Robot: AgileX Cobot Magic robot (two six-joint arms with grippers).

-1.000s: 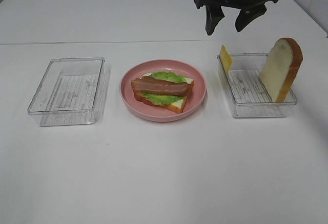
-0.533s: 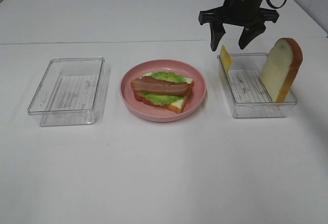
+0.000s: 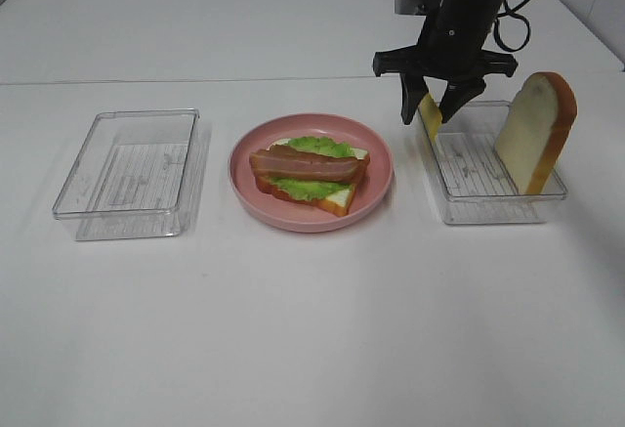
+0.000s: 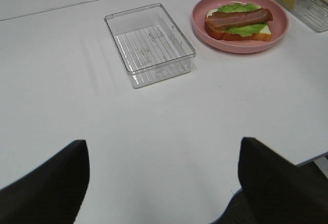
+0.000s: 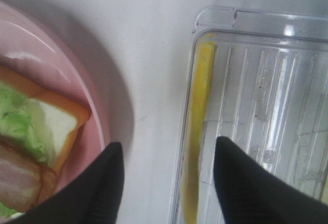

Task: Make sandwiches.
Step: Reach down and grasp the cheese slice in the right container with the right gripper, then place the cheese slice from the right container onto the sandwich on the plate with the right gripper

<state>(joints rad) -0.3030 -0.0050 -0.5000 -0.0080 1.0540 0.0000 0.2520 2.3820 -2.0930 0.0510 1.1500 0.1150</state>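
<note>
An open sandwich (image 3: pixel 308 175) of bread, green lettuce and a bacon strip lies on the pink plate (image 3: pixel 381 192). A thin yellow cheese slice (image 3: pixel 430 114) stands on edge against the left wall of the right clear tray (image 3: pixel 488 207). A white bread slice (image 3: pixel 535 129) leans at that tray's right end. My right gripper (image 3: pixel 431 106) hangs low over the cheese, open, one finger on each side. In the right wrist view the cheese (image 5: pixel 197 131) sits between the fingers (image 5: pixel 246 183) with gaps showing. My left gripper (image 4: pixel 161 178) is open above bare table.
An empty clear tray (image 3: pixel 127 168) stands left of the plate, and the left wrist view shows that same tray (image 4: pixel 149 44). The plate's rim (image 5: pixel 97 116) lies close to the right gripper's inner finger. White table stretches along the front.
My right gripper has come down from above the table's back onto the cheese slice, and its fingers have narrowed around it. The left gripper has not moved.
</note>
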